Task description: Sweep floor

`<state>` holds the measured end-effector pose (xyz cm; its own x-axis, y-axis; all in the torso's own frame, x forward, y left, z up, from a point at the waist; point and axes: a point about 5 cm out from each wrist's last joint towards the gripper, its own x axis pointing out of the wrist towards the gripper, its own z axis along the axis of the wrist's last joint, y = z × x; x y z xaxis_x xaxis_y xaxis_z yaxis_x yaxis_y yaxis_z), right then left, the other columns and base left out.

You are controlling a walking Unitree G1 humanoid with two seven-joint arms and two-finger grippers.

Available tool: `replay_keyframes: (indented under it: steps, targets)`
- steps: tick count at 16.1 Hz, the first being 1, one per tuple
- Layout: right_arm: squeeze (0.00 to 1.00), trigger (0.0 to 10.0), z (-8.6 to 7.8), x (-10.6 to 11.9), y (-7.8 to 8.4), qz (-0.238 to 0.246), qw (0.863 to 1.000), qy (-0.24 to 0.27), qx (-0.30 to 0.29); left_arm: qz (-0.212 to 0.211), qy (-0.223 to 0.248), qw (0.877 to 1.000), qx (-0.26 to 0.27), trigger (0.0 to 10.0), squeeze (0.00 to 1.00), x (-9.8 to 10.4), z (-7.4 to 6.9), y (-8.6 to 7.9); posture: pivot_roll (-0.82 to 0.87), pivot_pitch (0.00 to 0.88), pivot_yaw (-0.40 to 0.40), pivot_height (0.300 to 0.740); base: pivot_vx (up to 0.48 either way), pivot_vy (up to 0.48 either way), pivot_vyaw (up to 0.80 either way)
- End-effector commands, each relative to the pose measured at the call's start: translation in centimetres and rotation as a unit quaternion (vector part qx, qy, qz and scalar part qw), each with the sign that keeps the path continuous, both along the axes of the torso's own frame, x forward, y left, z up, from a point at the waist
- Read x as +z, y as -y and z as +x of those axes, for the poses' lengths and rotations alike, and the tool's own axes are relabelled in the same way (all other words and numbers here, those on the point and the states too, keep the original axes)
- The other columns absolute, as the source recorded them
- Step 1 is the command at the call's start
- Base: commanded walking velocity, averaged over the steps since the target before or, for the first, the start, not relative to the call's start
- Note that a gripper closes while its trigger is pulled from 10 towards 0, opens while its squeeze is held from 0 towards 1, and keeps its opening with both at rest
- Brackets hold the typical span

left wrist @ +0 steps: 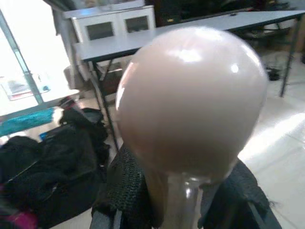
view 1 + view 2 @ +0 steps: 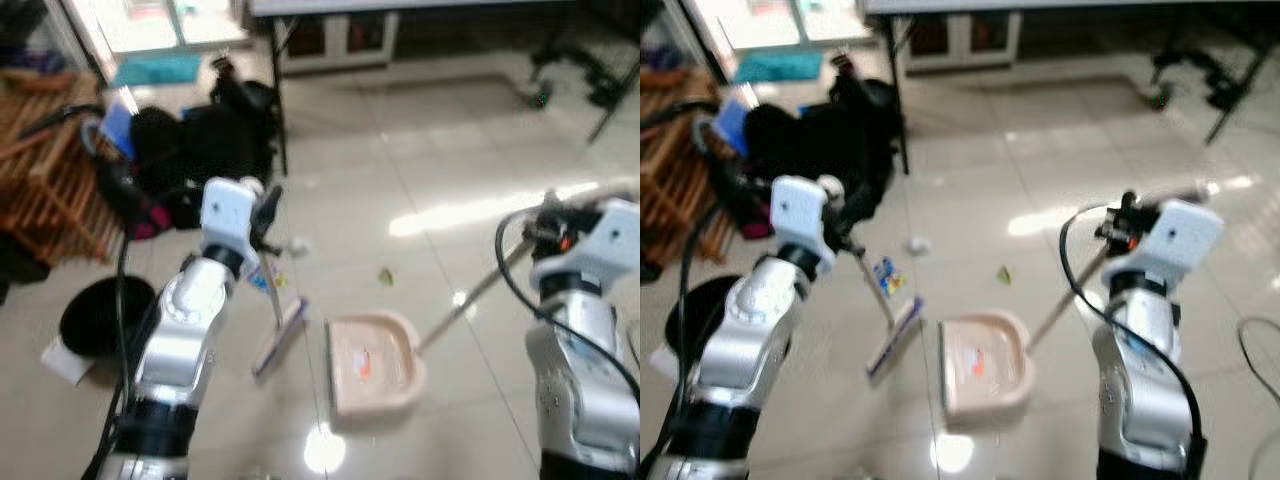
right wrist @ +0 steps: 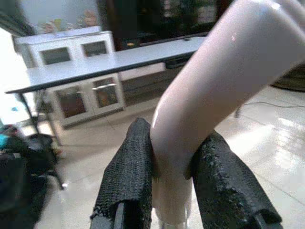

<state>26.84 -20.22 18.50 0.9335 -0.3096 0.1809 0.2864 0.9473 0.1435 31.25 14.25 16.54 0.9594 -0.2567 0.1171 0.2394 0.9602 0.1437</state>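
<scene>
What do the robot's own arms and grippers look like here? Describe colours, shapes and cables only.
Both arms are silver, rounded segments ending in white boxy wrist housings. Black cables loop beside the left arm and over the right arm. Each gripper's fingers are black with rough, textured pads.

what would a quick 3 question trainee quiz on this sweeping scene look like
1. True or false: the dustpan already holds some debris.
2. Which tool does the left gripper hold? A) broom B) mop C) cloth
3. Fill in: the right gripper is shut on the dustpan's ____.

Key:
1. True; an orange scrap lies in the pan.
2. A; its head rests on the floor beside the pan's open edge.
3. Handle; a green scrap is not yet swept in.
</scene>
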Motion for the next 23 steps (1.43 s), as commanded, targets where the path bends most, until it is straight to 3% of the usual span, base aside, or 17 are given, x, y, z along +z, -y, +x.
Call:
replay_keyframes:
  steps: [1,4,23]
  targets:
    - [0.00,10.0,-0.15,0.33,0.52,0.006,1.000,0.016,-0.008,0.000,0.020,1.000,0.003,10.0,0.00,0.72,0.22,0.10,-0.08,0.075,0.015,0.740,0.394,0.000,0.00]
    - [0.00,10.0,-0.03,0.30,0.61,0.007,1.000,0.016,-0.006,0.004,0.026,1.000,-0.005,10.0,0.00,0.91,0.22,0.21,-0.07,0.071,0.020,0.740,0.415,0.000,-0.58]
    - [0.00,10.0,-0.09,-0.09,0.78,0.003,1.000,0.011,-0.013,0.000,0.024,1.000,-0.008,10.0,0.00,0.44,0.50,0.04,-0.08,0.041,0.031,0.740,0.441,0.000,-0.09]
